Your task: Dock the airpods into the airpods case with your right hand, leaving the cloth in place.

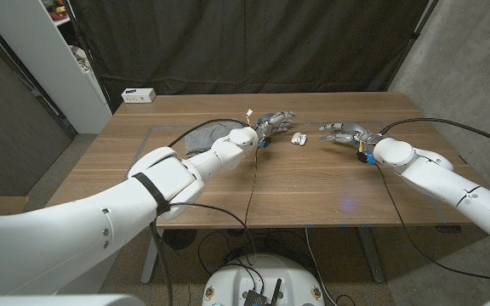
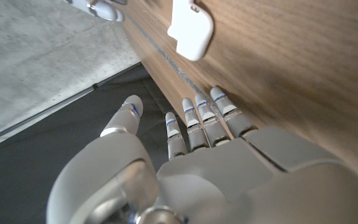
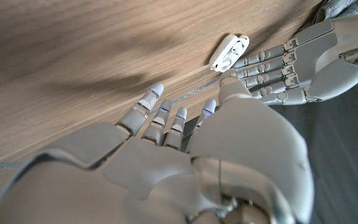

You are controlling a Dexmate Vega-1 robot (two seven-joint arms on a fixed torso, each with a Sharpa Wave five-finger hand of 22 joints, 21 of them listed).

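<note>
A wooden surface (image 1: pixel 313 183) stands before dark curtains (image 1: pixel 253 42). The open airpods case (image 1: pixel 299 137) lies between the left hand (image 1: pixel 275 121) and right hand (image 1: pixel 344 132), both with fingers spread, empty. The head view adds a grey cloth (image 1: pixel 202 136).

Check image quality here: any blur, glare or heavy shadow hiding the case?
Head view: sharp, evenly lit, but the airpods case is tiny. Left wrist view: case crisp, wood grain near the left hand smeared. Right wrist view: soft shadows on the table; case clear.
</note>
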